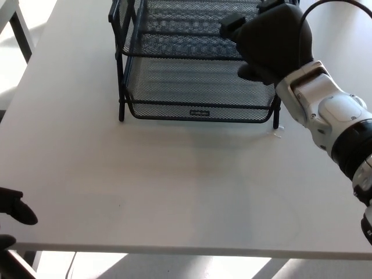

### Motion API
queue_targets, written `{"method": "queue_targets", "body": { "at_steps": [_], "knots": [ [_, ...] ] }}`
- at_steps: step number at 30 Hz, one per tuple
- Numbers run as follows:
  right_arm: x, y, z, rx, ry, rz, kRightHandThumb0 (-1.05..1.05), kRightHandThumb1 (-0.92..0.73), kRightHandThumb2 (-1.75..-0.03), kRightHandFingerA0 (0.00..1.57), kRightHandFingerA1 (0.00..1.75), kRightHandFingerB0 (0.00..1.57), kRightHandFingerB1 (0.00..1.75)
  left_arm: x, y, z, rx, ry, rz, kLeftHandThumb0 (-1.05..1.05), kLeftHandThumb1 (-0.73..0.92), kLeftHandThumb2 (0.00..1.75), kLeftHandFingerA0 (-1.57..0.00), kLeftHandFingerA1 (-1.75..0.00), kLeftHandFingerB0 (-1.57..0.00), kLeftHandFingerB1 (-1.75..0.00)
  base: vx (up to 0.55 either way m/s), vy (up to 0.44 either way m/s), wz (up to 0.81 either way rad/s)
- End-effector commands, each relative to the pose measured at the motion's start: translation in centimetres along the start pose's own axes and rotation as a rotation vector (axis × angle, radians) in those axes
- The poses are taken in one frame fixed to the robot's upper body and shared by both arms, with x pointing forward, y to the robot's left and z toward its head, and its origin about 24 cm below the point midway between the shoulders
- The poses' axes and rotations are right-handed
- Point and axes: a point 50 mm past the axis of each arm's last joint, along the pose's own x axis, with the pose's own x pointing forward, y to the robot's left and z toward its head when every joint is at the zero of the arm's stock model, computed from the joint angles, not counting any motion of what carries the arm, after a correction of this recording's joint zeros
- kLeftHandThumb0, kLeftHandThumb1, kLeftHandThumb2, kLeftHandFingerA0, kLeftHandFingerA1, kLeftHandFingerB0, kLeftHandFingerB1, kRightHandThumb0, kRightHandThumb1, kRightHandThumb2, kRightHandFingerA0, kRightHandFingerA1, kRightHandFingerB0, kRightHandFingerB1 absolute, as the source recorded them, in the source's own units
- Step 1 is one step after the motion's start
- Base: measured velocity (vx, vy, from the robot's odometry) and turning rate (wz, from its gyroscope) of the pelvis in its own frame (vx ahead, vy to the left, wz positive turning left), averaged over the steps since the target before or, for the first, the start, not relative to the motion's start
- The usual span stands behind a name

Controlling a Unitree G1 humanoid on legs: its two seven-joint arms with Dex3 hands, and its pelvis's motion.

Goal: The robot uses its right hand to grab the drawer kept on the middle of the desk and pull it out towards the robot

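Head view. Seen from above: a black wire-mesh drawer (197,87) of a stacked tray rack (125,58), standing at the far middle of the desk (163,180). Fine woven mesh for floor and walls, thin round rod for the rim, a small pale label plate at the centre of the front rail. Above it a second mesh tier, running off the top edge. Rack held up on slim black posts, one at the left front corner, one at the right front corner behind the wrist.

Right hand (273,43) raised over the drawer's right rear part, in front of the upper tier. Matte black shell, rounded and bulky; a blocky fingertip (232,25) jutting left by the upper tier's front rail, a thumb tip showing below the palm. Could not tell whether the fingers were closed on the rail or merely beside it; no clear grasp visible. Behind the hand a glossy white, jointed wrist and forearm (325,113), then a black segment running off the right edge; a black cable looping over the back of the hand.

Left hand (16,210) low at the left edge, just off the desk's near edge, only dark rounded tips showing; fingers' spread not readable.

Desk smooth, off-white, matte, with soft shadow under the rack. Pale bright floor beyond the edges; a dark table leg (22,32) at top left.
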Motion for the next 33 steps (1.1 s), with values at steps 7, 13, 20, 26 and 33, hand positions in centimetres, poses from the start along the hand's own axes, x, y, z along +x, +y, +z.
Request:
{"method": "queue_targets", "body": {
  "at_steps": [7,13,20,26,33],
  "knots": [
    [-0.3,-0.4,-0.2,0.041,-0.032,-0.095,-0.41,-0.56,-0.57,0.95,1.63,0.95,0.76,-0.1,0.1,-0.1,0.003,0.001,-0.003,-0.29,0.53,0.57,-0.83,-0.90,-0.82,-0.60,0.00,0.000,0.00],
    [-0.4,-0.3,-0.2,0.054,-0.013,-0.102,-0.41,-0.56,-0.57,0.96,1.67,0.95,0.74,-0.1,0.1,-0.2,0.006,-0.005,-0.004,-0.32,0.55,0.56,-0.83,-0.90,-0.82,-0.59,0.00,0.000,0.00],
    [-1.0,-0.1,-0.4,0.046,-0.027,-0.087,-0.44,-0.53,-0.63,0.98,1.67,0.95,0.83,-0.2,-0.1,-0.2,0.005,-0.007,-0.007,-0.32,0.54,0.57,-0.83,-0.92,-0.81,-0.60,0.00,0.000,0.00],
    [-2.3,0.0,-0.3,0.003,-0.038,-0.080,-0.38,-0.58,-0.57,0.94,1.66,0.93,0.84,-0.3,-0.1,-0.3,0.006,-0.001,-0.009,-0.32,0.55,0.57,-0.83,-0.90,-0.81,-0.59,0.00,0.000,0.00],
    [-4.6,-0.7,0.2,0.015,-0.082,-0.133,-0.38,-0.40,-0.89,1.26,1.34,0.91,0.92,-0.3,-0.1,-0.2,-0.002,0.007,-0.012,-0.30,0.54,0.57,-0.83,-0.91,-0.82,-0.60,0.00,0.000,0.00]
  ]
}}
